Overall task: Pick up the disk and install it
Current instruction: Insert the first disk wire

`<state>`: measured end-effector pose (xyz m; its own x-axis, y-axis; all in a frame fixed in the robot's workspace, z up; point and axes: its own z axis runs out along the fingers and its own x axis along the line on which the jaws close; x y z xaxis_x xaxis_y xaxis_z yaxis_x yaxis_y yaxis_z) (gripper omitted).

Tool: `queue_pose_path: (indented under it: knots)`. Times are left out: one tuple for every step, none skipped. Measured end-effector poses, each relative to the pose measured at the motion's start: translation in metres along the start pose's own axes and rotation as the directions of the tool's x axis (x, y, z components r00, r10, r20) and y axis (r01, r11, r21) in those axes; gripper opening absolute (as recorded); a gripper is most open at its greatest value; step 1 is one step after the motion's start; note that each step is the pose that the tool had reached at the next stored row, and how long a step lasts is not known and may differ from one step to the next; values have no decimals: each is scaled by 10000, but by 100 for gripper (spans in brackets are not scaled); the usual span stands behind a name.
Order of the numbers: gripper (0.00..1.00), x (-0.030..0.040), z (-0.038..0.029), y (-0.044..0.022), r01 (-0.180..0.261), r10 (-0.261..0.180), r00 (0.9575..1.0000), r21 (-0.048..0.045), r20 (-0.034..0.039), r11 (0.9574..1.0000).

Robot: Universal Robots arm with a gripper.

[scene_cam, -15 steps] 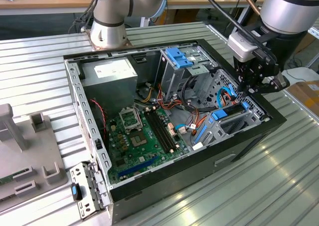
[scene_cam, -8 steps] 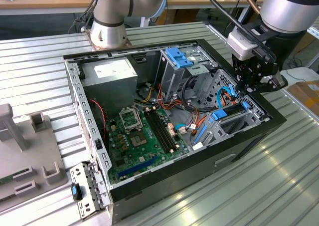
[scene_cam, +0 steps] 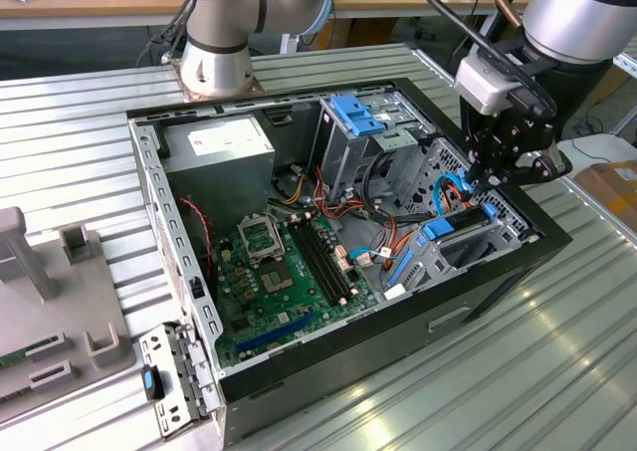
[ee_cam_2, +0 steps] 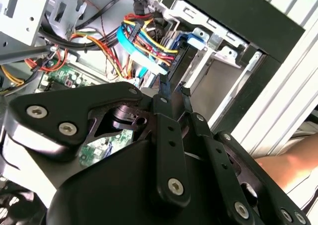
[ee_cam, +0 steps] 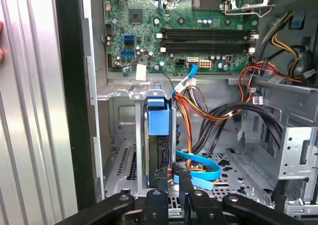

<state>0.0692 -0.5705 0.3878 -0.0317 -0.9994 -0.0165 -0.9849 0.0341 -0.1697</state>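
Claw [ee_cam: 172, 178] – fingers nearly together over disk [ee_cam: 158, 135] in bay; exterior view – open case [scene_cam: 299, 366]

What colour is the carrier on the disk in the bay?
Bright blue; the disk's carrier shows best in the first wrist view, just beyond the gripper.

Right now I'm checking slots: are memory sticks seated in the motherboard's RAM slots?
No, in the first wrist view the black RAM slots on the motherboard sit bare.

Silver-grey arm [scene_cam: 582, 13], black screwed pincer [scene_cam: 476, 184]
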Motion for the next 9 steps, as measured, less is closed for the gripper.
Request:
queue_pose_path:
  knots:
    - [24, -1, 2, -11, -6, 6, 10000, -179, -7, 9998]
    - [24, -2, 4, -20, -10, 10, 10000, -306, -12, 9995]
    - [24, -5, 7, -39, -14, 13, 10000, -474, -19, 9989]
    - [24, -8, 8, -51, -18, 17, 10000, -563, -23, 9984]
    - [24, -11, 11, -64, -23, 21, 10000, -662, -27, 9978]
    - [24, -16, 15, -80, -30, 28, 10000, -759, -29, 9971]
    - [24, -25, 23, -131, -38, 34, 10000, -897, -38, 9960]
    - [24, -27, 30, -173, -39, 35, 10000, -961, -39, 9954]
    - [24, -28, 35, -203, -39, 35, 10000, -1018, -42, 9948]
